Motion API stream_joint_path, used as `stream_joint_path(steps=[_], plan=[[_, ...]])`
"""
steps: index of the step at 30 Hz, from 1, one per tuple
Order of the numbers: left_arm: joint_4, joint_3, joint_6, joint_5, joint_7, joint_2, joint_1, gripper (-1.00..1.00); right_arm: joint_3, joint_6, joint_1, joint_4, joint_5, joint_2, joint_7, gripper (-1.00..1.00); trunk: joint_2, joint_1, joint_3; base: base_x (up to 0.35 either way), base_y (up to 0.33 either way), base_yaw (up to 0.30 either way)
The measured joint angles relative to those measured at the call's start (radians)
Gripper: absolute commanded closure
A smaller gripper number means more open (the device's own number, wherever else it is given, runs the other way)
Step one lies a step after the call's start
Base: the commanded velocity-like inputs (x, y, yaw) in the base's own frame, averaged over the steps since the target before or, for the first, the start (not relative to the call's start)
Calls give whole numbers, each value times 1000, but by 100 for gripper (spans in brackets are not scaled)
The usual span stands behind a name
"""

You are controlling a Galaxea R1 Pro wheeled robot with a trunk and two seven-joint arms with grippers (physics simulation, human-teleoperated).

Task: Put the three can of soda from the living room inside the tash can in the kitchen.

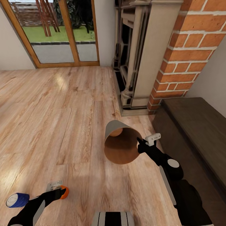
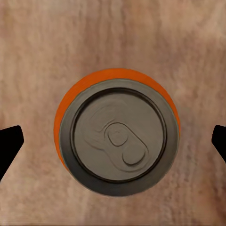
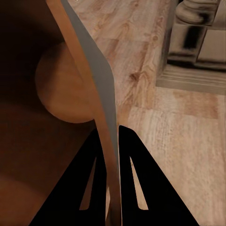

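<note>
An orange can of soda (image 1: 64, 192) stands upright on the wood floor; from above its silver top (image 2: 118, 136) shows, pull tab up. My left gripper (image 1: 58, 190) hangs over it, open, a dark fingertip (image 2: 10, 147) off each side and not touching it. A second can of soda (image 1: 17, 200), mostly dark blue, stands upright further left. The tash can (image 1: 121, 147), beige outside and brown inside, is in front of the fireplace. My right gripper (image 1: 140, 145) is shut on its rim, with the thin wall (image 3: 104, 103) pinched between the fingers (image 3: 136, 188).
The stone fireplace (image 1: 138, 59) and red brick chimney (image 1: 188, 53) rise behind the bin. A dark wooden bench (image 1: 197, 125) runs along the right. Wood-framed glass doors (image 1: 59, 34) stand at the back left. My base (image 1: 113, 218) shows at the bottom edge.
</note>
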Motion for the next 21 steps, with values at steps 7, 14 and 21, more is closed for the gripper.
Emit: stream_joint_path(steps=[7,14,21], plan=[[0,0,0,0,0,0,0,-100,4,0,0,0,1,0,-1,100,0,0,0,0,0,0],[0,0,0,0,0,0,0,-100,5,-1,0,6,-1,0,0,100,0,0,-4,0,0,0],[0,0,-1,-1,0,0,0,-100,5,-2,0,9,2,0,0,100,-1,3,-23,0,0,0]])
